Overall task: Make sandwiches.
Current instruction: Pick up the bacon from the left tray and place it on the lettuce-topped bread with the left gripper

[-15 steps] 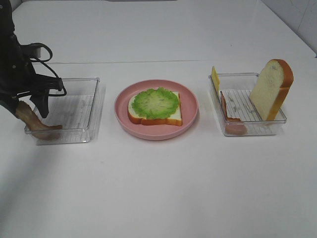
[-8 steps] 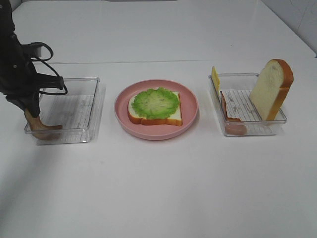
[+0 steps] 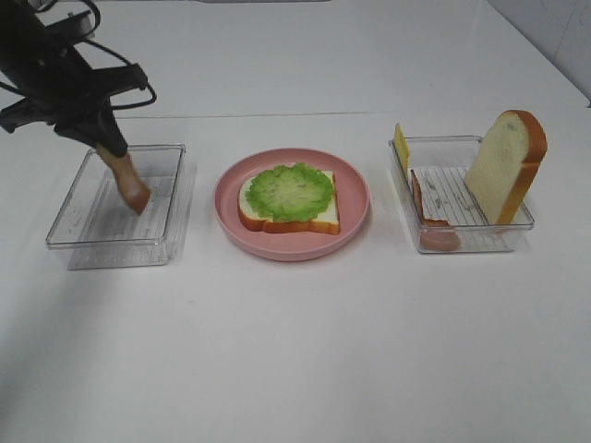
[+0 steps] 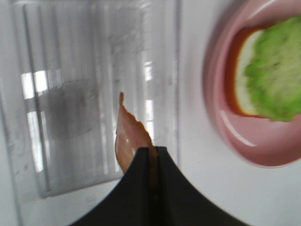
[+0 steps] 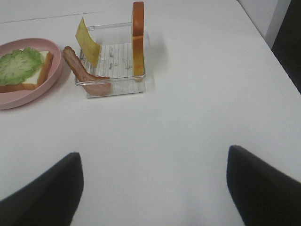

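On the pink plate (image 3: 355, 208) lies a bread slice (image 3: 323, 220) topped with frilly green lettuce (image 3: 290, 192). My left gripper (image 3: 103, 146) is shut on a brown meat strip (image 3: 129, 185) that hangs above the left clear tray (image 3: 88, 245); the strip also shows in the left wrist view (image 4: 129, 139). The right clear tray (image 3: 471, 242) holds a second bread slice (image 3: 503, 166) standing upright, a yellow cheese square (image 3: 401, 145) and another meat strip (image 3: 430, 231). My right gripper (image 5: 153, 188) is open above bare table, away from the tray.
The white table (image 3: 305, 351) stretches around both trays and the plate. The right tray also shows in the right wrist view (image 5: 115, 82), with the plate (image 5: 28, 94) beside it.
My left gripper has risen and moved right and back, lifting the meat strip off the left tray's floor. The plate and right tray have not moved.
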`<state>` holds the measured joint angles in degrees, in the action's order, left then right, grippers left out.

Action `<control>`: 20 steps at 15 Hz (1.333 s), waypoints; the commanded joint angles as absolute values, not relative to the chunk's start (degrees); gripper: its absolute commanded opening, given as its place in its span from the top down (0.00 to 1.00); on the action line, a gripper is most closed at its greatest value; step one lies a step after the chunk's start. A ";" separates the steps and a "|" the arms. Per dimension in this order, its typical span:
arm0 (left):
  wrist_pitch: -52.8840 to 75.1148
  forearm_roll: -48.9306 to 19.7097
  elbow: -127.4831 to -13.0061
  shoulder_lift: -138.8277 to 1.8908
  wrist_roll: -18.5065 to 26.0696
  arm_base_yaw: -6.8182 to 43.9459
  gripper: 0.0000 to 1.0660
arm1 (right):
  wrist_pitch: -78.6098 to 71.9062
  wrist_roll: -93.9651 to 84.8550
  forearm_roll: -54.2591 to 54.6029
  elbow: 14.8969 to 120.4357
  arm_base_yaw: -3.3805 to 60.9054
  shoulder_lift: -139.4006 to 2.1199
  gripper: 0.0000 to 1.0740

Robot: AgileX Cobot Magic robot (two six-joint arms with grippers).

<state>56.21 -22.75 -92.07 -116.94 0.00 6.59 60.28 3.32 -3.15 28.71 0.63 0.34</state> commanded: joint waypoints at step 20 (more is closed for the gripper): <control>41.02 -61.59 -100.21 -133.38 24.64 21.43 1.00 | 60.33 3.21 -3.27 28.53 0.34 1.03 0.27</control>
<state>41.20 -63.03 -99.87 -133.61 25.55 21.54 60.28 3.32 -3.15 28.71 0.63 0.34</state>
